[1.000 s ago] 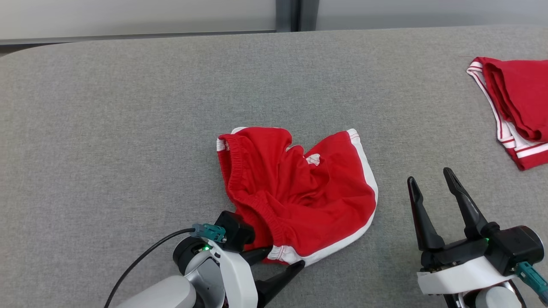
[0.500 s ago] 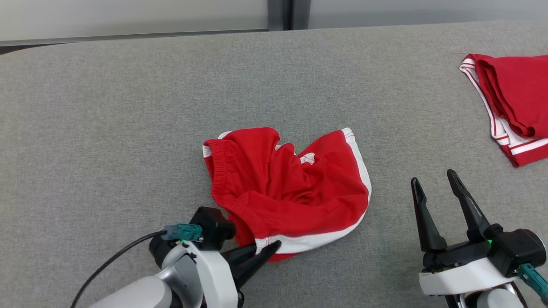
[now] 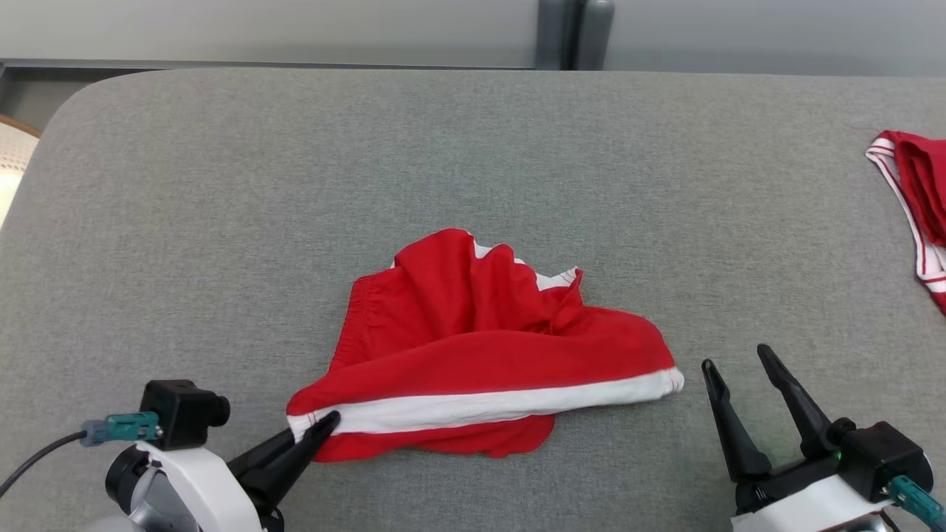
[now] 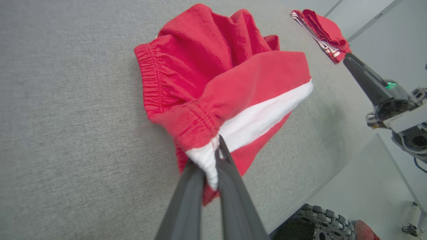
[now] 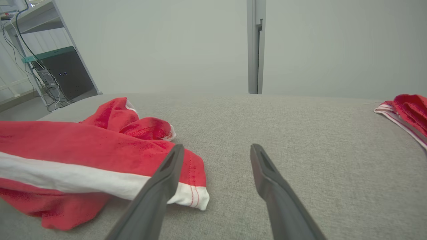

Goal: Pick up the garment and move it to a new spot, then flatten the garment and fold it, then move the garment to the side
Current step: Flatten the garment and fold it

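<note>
Stretching across the whole head view, the grey fabric-covered tabletop (image 3: 295,185) carries two pieces of clothing that lie well apart. The larger is a pair of red shorts (image 3: 480,347) with a white side stripe and an elastic waistband. It lies crumpled near the middle of the tabletop, toward the near edge, between the two arms. Its bunched waistband faces left and its folds rise toward the far side. The white stripe runs in a nearly straight band along the near side of the shorts, from the waistband corner on the left to the hem corner on the right.

A second red garment (image 3: 916,192) with thin white stripes lies folded at the far right edge of the tabletop.

The right fingers (image 3: 728,421) stand wide apart and hold nothing. They hover just to the right of the stripe's right end, tips pointing toward the far side. In the right wrist view the hem corner lies on the tabletop beside one finger (image 5: 163,186), and I cannot tell whether the two touch.

The left fingers (image 3: 329,423) are pressed together on the left end of the white stripe. In the left wrist view the pinched cloth bunches between them (image 4: 230,180), and the red fabric fans out from there.
</note>
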